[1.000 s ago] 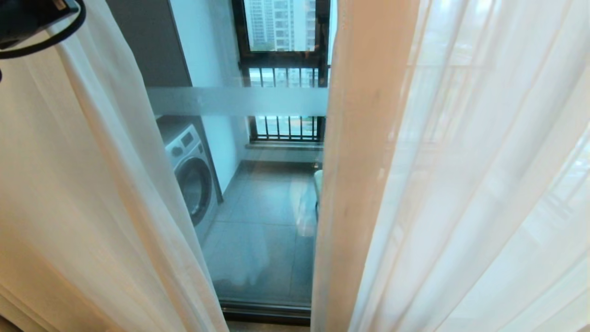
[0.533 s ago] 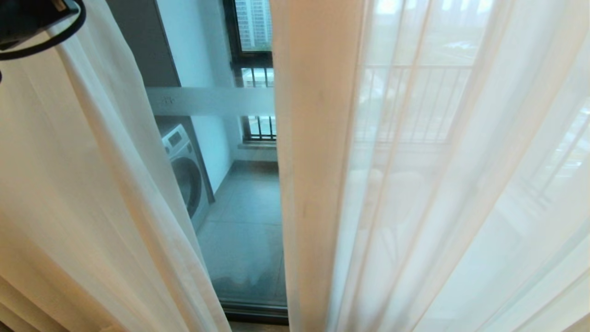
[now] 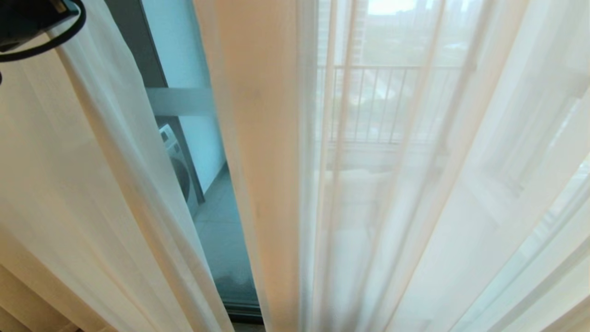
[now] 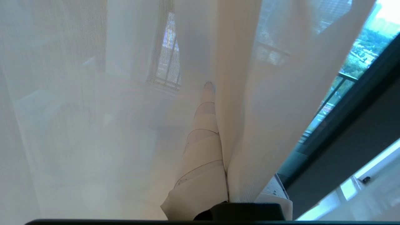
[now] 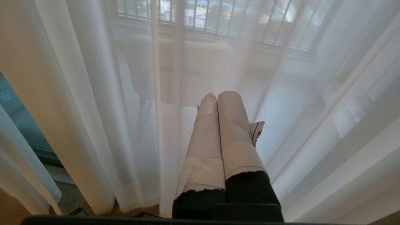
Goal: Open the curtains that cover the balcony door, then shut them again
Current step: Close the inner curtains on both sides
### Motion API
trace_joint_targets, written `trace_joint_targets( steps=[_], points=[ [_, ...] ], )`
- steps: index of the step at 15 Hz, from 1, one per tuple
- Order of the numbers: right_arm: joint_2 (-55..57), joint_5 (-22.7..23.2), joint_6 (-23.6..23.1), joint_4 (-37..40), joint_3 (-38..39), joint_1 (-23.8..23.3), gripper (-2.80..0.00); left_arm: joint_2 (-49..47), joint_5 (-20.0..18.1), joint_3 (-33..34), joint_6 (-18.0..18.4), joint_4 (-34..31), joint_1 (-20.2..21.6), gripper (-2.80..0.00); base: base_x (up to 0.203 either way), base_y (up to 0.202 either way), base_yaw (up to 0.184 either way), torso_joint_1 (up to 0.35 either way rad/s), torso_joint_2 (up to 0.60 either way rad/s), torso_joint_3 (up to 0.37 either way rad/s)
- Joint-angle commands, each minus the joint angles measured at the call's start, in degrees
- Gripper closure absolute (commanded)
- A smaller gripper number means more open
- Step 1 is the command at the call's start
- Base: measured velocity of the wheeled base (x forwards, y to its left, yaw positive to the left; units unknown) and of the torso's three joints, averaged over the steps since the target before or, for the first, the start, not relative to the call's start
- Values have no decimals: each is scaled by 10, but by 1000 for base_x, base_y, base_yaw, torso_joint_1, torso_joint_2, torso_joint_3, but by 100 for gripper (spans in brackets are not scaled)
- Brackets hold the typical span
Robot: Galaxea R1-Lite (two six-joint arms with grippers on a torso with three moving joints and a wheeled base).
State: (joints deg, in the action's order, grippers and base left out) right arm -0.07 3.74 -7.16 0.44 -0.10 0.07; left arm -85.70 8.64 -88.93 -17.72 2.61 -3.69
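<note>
Two white sheer curtains hang before the balcony door [image 3: 179,101], whose glass with its frosted band shows only through a narrow gap between them. The left sheer [image 3: 92,184] is held high up. In the left wrist view my left gripper [image 4: 214,87] is shut on a fold of that sheer [image 4: 250,125], which drapes over one taped finger and leaves the other finger [image 4: 203,140] in sight. A black part of the left arm [image 3: 27,23] shows at the head view's top left. The right sheer [image 3: 258,161] hangs free. My right gripper [image 5: 218,95] is shut on nothing, low before the sheers [image 5: 93,93].
Behind the glass stand a washing machine [image 3: 177,161] and the tiled balcony floor [image 3: 221,240]. The outer railing [image 3: 368,101] shows through the right sheer. The door's dark frame [image 4: 350,125] runs beside the left gripper. A black cable [image 5: 75,212] lies on the floor below the curtain hems.
The gap between the two sheers has narrowed a lot. The right sheer's edge and the balcony behind have slid left in the head view, so the camera has moved. The held left sheer keeps its place.
</note>
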Motion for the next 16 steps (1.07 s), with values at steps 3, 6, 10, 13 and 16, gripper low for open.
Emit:
trace_joint_targets(
  steps=[3,6,10,13,16],
  points=[
    [1,0,-1,0,0,0,0,4,1,3,-2,1,0,0,0,-172,2,3,4,1],
    [1,0,-1,0,0,0,0,4,7,3,-2,1,0,0,0,-30,0,1,2,2],
    [1,0,-1,0,0,0,0,7,11,1,-2,2,-8,0,0,0,0,0,0,0],
    [1,0,-1,0,0,0,0,8,11,2,-1,58,-27,0,0,0,0,0,0,0],
    [1,0,-1,0,0,0,0,8,10,0,19,72,-43,0,0,0,0,0,0,0]
  ],
)
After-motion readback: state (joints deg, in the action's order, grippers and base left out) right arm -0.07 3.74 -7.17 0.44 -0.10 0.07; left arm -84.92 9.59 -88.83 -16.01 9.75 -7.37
